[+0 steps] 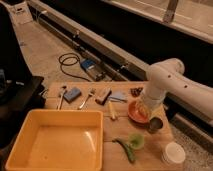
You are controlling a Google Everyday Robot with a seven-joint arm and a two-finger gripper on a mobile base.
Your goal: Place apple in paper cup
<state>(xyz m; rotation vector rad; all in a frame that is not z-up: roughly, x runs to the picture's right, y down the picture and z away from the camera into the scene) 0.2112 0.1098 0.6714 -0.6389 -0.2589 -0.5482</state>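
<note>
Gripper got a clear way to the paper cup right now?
Likely yes: the gripper is well above the orange bowl; only the low grey metal cup stands between it and the paper cup.

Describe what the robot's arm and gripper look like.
The arm is plain white, built of thick, rounded tubular segments joined by a bulbous elbow. No cables show on it, only small dark dots. The gripper, over the round orange bowl, is a narrower, cream-toned end piece. Its finer details cannot be made out.
</note>
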